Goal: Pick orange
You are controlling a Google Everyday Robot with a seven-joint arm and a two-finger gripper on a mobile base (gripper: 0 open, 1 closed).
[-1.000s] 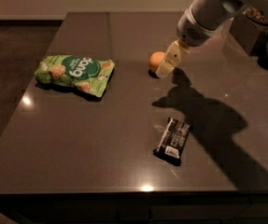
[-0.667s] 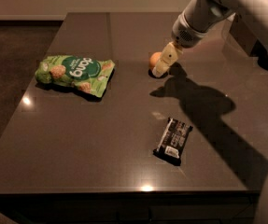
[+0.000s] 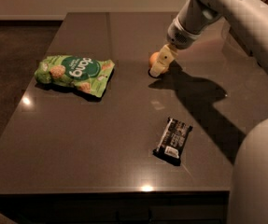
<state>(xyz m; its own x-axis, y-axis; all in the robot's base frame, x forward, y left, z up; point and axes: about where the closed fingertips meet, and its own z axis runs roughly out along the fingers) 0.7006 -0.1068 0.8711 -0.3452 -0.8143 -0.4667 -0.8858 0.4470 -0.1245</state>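
The orange [image 3: 153, 58] is a small round fruit on the dark table [image 3: 101, 139], right of centre toward the back. My gripper [image 3: 158, 68] reaches down from the upper right on a pale arm [image 3: 227, 8]. Its cream tip is held just above the table surface, right against the orange's near-right side, and covers part of the fruit. Only the orange's left part shows.
A green snack bag [image 3: 75, 73] lies flat on the left of the table. A dark wrapped snack bar [image 3: 172, 140] lies near the front right. A large pale arm segment [image 3: 257, 176] fills the lower right corner. The table's front edge runs along the bottom.
My gripper has shifted slightly left and closer onto the orange, now covering more of it. The arm fills more of the right side. The orange, bag and bar have not moved.
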